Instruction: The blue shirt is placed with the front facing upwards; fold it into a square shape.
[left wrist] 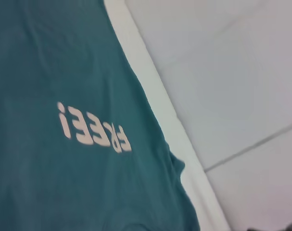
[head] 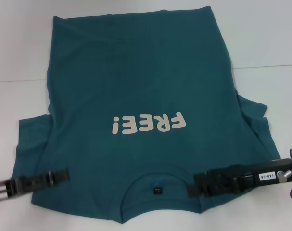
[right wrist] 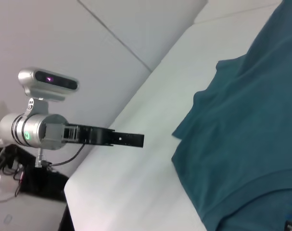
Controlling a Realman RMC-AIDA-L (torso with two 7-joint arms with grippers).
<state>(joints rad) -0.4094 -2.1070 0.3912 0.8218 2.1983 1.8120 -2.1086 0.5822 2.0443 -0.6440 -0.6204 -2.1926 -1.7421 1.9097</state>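
Head view shows a white flat table (head: 271,43) that carries the large dark teal-blue short-sleeved cotton shirt (head: 136,82); behind the table, in the left wrist view, pale grey floor tiles (left wrist: 232,72) are seen. Nothing lies on the cloth; the two arms hover above it.

The left gripper (head: 64,175) comes in from the lower left of the frame and its black fingers hover over the shoulder part of the shirt, beside the left sleeve; I cannot tell if they are apart or together. The right gripper (head: 194,185) comes from the lower right and hovers over the other shoulder, just beside the collar; its state is also not clear.

The shirt is spread with the front up, the hem at the top of the frame and the collar at the bottom. The white "FREE!" print (head: 146,124) reads upside down, and a small black label (head: 157,190) sits inside the collar.
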